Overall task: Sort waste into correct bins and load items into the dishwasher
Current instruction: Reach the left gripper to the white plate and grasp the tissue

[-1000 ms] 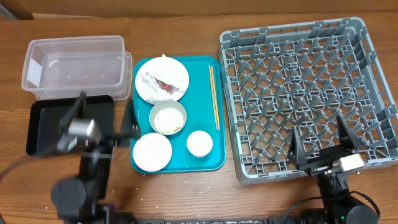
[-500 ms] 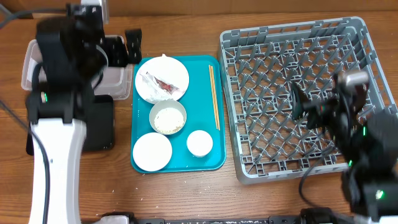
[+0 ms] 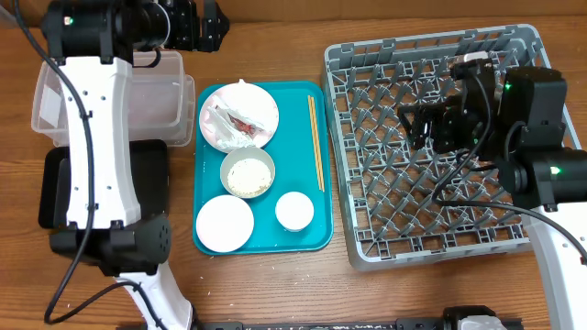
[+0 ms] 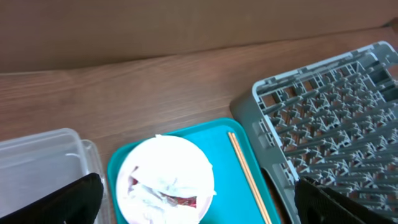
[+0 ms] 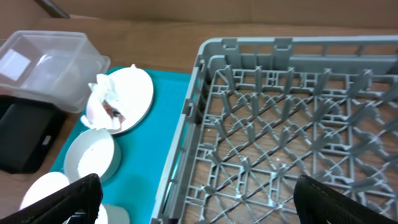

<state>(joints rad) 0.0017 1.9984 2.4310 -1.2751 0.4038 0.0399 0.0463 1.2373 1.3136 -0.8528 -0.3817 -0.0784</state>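
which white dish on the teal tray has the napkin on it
The plate at the far end of the teal tray, beside the clear tub; the other three lack one.

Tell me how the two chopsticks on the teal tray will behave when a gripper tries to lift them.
The chopsticks look thin and wooden, so probably stiff and light. Lying flat on the smooth teal tray, they may slide or roll apart when pinched.

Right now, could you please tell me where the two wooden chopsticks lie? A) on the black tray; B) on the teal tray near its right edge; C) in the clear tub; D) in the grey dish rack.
B: the chopsticks lie on the teal tray, just left of the dish rack.
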